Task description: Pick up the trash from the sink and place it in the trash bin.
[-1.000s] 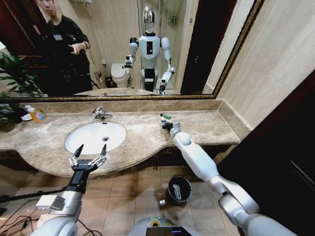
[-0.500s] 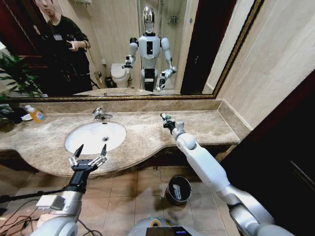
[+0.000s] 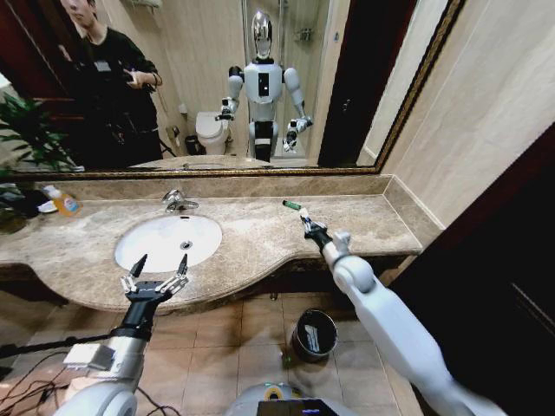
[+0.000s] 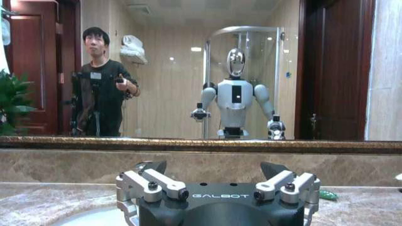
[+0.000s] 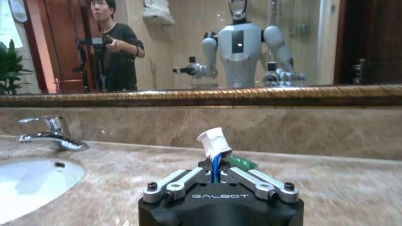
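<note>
Gripping status, for your check:
Right gripper (image 5: 215,175): pinches blue-and-white packet (image 5: 213,141) above counter (image 3: 251,234).
Green piece (image 3: 291,205): just beyond it.
Left gripper (image 3: 159,264): spread, at sink (image 3: 130,251) front.

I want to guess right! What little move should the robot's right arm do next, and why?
Probably swing back and down toward the trash bin on the floor. The right pincer is shut on a blue-and-white packet above the counter, so the grab looks done.
</note>
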`<state>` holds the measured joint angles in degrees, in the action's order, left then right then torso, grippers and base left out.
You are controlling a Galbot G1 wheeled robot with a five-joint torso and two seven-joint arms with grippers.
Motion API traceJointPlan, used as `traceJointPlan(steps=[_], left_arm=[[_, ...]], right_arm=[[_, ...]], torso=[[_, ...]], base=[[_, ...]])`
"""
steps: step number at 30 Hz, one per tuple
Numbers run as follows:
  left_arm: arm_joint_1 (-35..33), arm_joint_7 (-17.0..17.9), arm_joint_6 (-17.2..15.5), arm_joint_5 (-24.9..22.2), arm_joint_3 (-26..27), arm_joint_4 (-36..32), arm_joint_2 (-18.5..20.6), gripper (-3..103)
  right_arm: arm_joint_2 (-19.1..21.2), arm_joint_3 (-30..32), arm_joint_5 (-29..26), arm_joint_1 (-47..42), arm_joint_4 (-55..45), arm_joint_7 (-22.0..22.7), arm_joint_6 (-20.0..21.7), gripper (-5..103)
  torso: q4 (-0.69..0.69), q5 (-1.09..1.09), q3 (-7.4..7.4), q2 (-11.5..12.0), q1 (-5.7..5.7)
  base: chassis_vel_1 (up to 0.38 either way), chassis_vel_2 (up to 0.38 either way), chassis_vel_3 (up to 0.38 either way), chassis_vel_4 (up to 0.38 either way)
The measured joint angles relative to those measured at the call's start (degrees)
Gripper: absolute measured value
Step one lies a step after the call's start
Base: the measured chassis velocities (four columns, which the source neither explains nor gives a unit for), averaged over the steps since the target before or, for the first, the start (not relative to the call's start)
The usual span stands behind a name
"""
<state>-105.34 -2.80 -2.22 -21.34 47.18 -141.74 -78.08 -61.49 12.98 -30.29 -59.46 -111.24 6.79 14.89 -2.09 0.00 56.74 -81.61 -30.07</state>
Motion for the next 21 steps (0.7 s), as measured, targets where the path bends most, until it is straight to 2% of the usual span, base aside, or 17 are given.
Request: traceJointPlan(steps=[7,11,15,16,21], left_arm=[[0.0,0.0,0.0,0.0,0.0,0.0,0.0,100],[0.0,0.0,0.0,0.0,0.0,0.0,0.0,100],[0.0,0.0,0.0,0.0,0.0,0.0,0.0,100],[0.0,0.0,0.0,0.0,0.0,0.0,0.0,100],[0.0,0.0,0.0,0.0,0.0,0.0,0.0,100]], right_arm=[[-0.4,2.8,1.0,-6.9,-3.0,0.8,-2.3,2],[-1.5,6.0,2.3,-13.8,-5.9,-0.1,-3.7,2],[-3.6,10.2,5.7,-21.7,-7.5,-2.9,-7.1,2],[-3.6,10.2,5.7,-21.7,-7.5,-2.9,-7.1,2],[-5.2,11.7,8.7,-27.6,-6.1,-4.1,-12.7,2]], torso=[[-0.02,0.01,0.00,0.0,0.00],[-0.01,0.01,0.01,0.0,-0.01],[-0.01,0.01,0.00,0.0,0.00],[-0.01,0.01,0.00,0.0,0.00],[-0.01,-0.01,0.00,0.0,0.00]], base=[[0.000,0.000,0.000,0.000],[0.000,0.000,0.000,0.000],[0.000,0.000,0.000,0.000],[0.000,0.000,0.000,0.000],[0.000,0.000,0.000,0.000]])
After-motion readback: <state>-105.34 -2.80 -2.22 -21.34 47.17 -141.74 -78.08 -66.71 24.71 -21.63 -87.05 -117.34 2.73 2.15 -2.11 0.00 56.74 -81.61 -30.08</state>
